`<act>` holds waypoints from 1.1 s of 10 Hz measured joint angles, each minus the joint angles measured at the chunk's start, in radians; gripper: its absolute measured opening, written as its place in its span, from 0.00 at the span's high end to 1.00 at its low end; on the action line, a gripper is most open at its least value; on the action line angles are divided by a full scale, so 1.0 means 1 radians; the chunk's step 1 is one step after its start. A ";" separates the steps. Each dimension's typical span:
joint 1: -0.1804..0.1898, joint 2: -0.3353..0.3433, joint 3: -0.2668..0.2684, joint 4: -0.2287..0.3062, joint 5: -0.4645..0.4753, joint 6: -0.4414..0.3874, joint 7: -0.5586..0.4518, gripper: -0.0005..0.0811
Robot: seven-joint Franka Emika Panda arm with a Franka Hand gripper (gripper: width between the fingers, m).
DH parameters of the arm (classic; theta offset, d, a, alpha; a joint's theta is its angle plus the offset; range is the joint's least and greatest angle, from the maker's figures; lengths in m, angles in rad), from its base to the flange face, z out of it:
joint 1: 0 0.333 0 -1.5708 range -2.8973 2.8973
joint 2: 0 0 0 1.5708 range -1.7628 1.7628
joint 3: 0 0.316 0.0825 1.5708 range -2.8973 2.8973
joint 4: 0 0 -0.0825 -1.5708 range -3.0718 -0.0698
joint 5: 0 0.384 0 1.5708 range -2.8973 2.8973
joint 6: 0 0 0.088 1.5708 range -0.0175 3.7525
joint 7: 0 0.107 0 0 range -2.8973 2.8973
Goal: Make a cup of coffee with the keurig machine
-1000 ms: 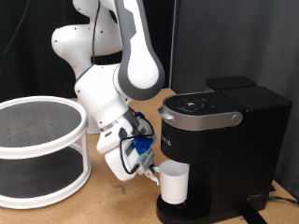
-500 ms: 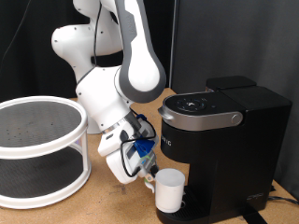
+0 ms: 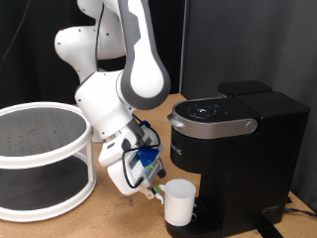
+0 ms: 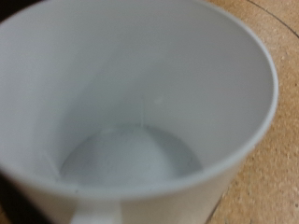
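Note:
The small white cup [image 3: 179, 201] stands upright at the exterior view's left edge of the black keurig machine [image 3: 238, 149], low over its drip tray, under the rounded head. My gripper [image 3: 157, 188] is right beside the cup on the exterior view's left, open at its handle side. The fingers themselves are mostly hidden by the hand and black cabling. In the wrist view the cup [image 4: 140, 112] fills the frame. I look straight down into it and it is empty. No fingers show there.
A white round two-tier rack [image 3: 40, 149] stands at the exterior view's left on the wooden table [image 3: 99, 220]. The robot's arm leans over the space between the rack and the machine. A dark curtain hangs behind.
The cup and gripper have moved together a little down and towards the exterior view's left, from further under the machine's head to its left edge.

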 joint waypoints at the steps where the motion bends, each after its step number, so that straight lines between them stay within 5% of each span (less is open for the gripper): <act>1: -0.009 -0.017 -0.010 -0.024 -0.048 -0.010 0.023 0.21; 2: -0.020 -0.042 -0.022 -0.053 -0.111 -0.032 0.062 0.05; 3: -0.033 -0.072 -0.036 -0.084 -0.177 -0.059 0.103 0.02; 5: -0.058 -0.147 -0.062 -0.144 -0.295 -0.120 0.171 0.01; 8: -0.062 -0.149 -0.067 -0.152 -0.295 -0.131 0.144 0.01; 11: -0.097 -0.234 -0.105 -0.176 -0.344 -0.256 0.128 0.01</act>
